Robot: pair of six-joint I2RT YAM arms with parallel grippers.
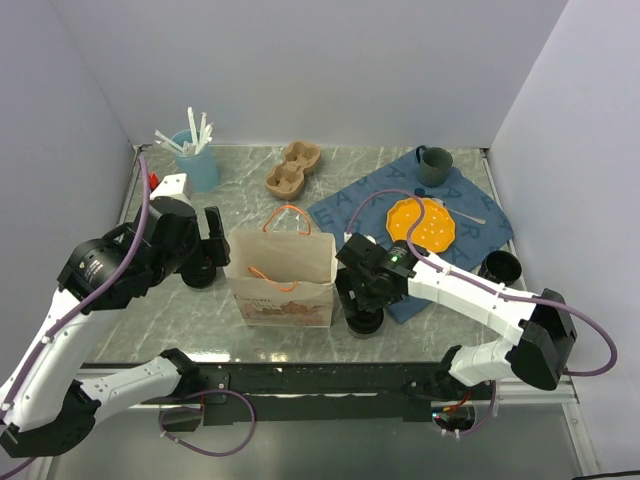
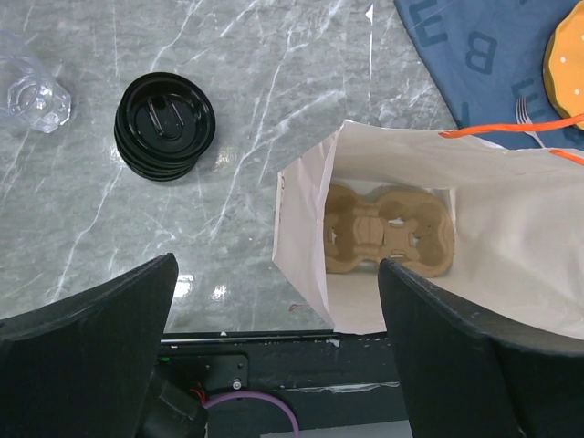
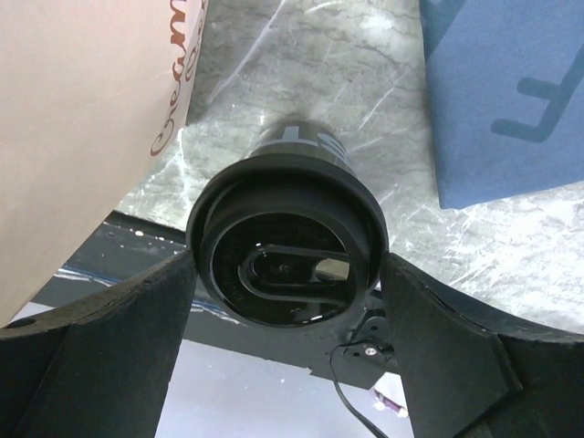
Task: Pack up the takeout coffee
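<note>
- Coffee cup (image 3: 287, 251) stands upright on the counter (image 3: 365, 100) between the wide-spread fingers (image 3: 100, 365) of the right end effector (image 3: 287, 265); grip cannot be told.
- Bag (image 3: 82, 109) stands just left.

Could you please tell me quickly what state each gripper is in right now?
Left gripper: open, empty, beside the paper bag.
Right gripper: straddling the takeout coffee; gripping or not cannot be told.

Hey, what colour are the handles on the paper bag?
Orange. The handles show best in the top external view, arching over the paper bag.
</note>
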